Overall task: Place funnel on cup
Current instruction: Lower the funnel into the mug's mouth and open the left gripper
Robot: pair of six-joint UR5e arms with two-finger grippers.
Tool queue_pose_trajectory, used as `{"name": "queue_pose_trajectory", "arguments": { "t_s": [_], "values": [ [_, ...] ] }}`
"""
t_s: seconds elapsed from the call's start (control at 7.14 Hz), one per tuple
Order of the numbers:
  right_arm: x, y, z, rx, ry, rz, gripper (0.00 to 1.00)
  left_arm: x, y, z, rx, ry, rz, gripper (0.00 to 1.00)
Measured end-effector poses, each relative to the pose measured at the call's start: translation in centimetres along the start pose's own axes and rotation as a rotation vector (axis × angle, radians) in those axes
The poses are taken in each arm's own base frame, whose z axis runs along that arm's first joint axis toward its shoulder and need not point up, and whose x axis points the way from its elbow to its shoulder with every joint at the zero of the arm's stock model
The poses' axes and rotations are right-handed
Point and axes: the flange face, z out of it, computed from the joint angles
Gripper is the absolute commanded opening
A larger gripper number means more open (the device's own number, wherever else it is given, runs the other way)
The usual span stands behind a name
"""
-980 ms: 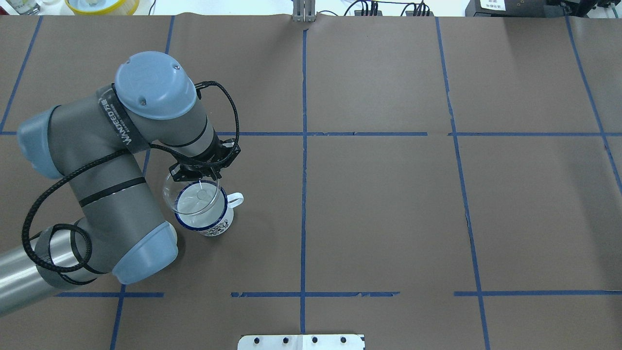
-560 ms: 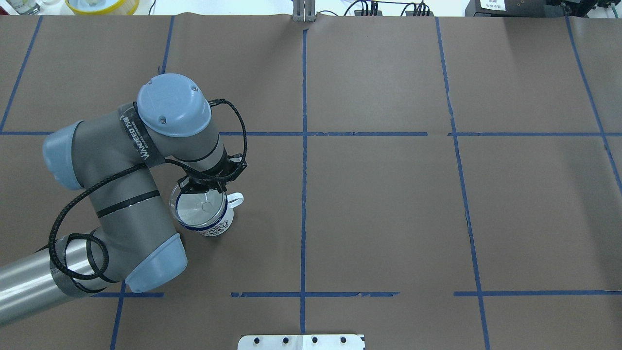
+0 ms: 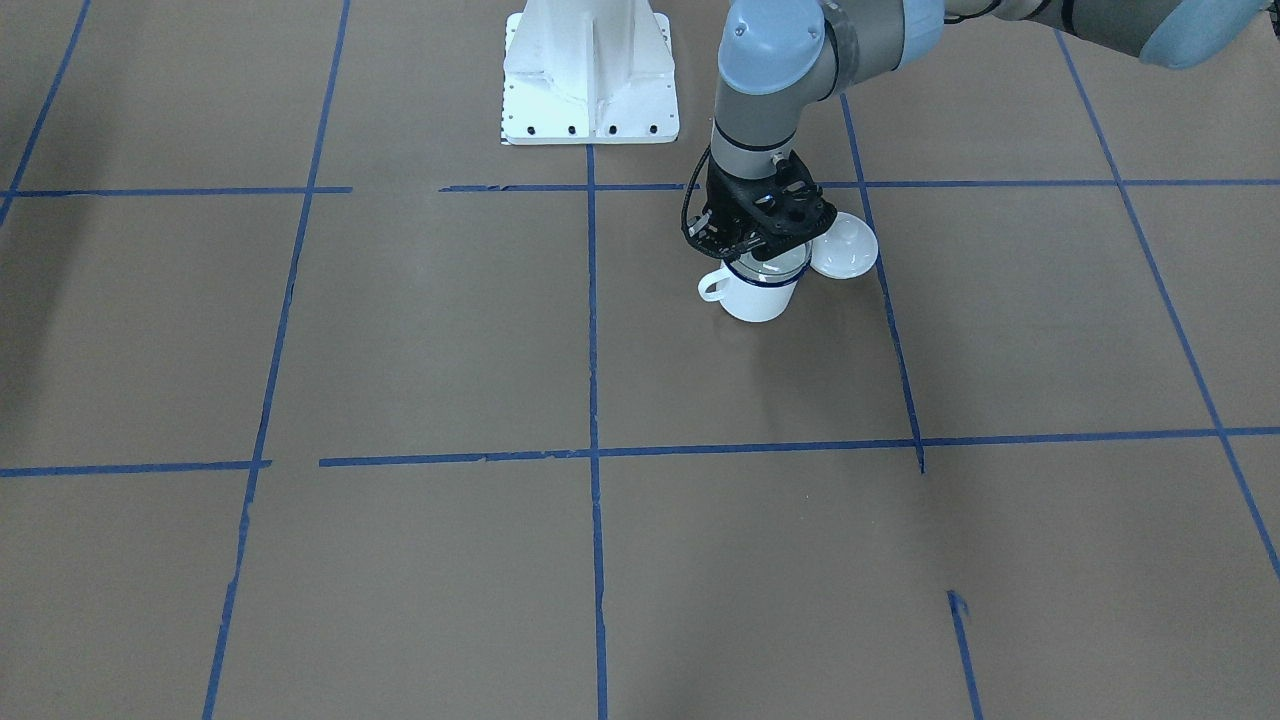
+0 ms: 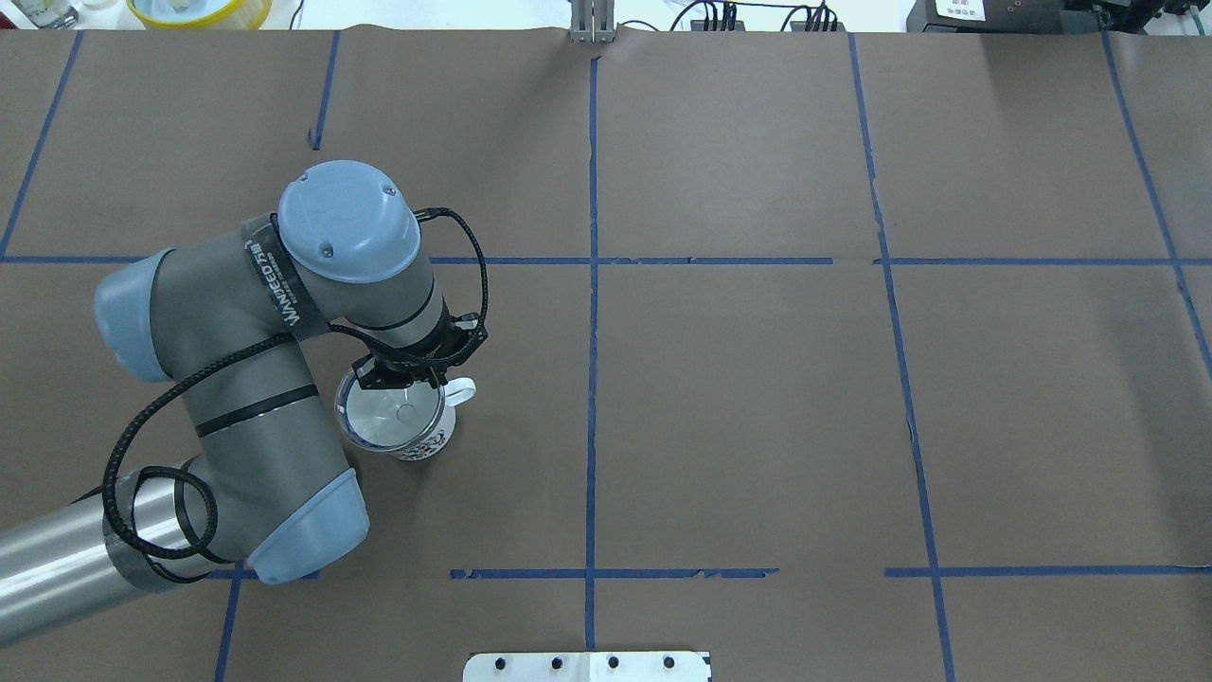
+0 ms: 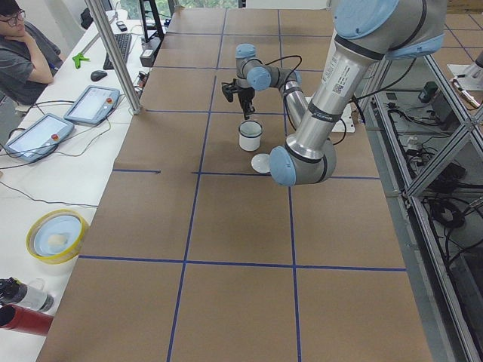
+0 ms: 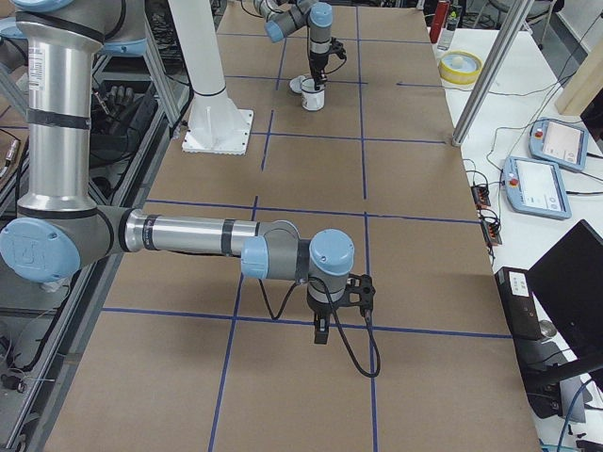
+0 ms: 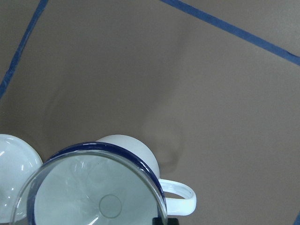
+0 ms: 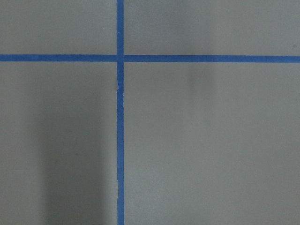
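Note:
The white mug (image 4: 428, 443) with a dark blue rim stands left of the table's middle, its handle pointing right. It also shows in the front view (image 3: 757, 298) and the left wrist view (image 7: 126, 146). The clear funnel (image 4: 386, 417) sits centred in the mug's mouth, its spout (image 7: 111, 205) pointing down inside. My left gripper (image 4: 404, 382) stands upright over the mug's far rim, shut on the funnel's rim. My right gripper (image 6: 320, 331) hangs over bare table far from the mug. It shows in the right side view, and it is open.
A round white lid (image 3: 845, 250) lies on the table touching or just beside the mug, under my left arm, and shows in the left wrist view (image 7: 9, 164). The white robot base (image 3: 590, 70) is at the table's near edge. Brown paper with blue tape lines covers the table.
My left arm has moved right and down. The funnel went from offset left above the mug to centred in its mouth.

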Motion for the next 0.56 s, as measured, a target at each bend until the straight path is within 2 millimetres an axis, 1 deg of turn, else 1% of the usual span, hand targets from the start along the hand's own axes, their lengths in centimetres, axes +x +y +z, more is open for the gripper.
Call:
{"name": "queue_pose_trajectory", "arguments": {
  "t_s": [0.14, 0.28, 0.56],
  "values": [
    [0.0, 0.0, 0.0, 0.0, 0.0, 0.0, 1.0, -0.01, 0.04, -0.04, 0.0, 0.001, 0.001, 0.75],
    [0.0, 0.0, 0.0, 0.0, 0.0, 0.0, 1.0, -0.04, 0.11, -0.15, 0.0, 0.003, 0.002, 1.0],
    [0.0, 0.0, 0.01, 0.0, 0.0, 0.0, 1.0, -0.05, 0.09, -0.4, 0.009, 0.009, -0.001, 1.0]
  ]
}}
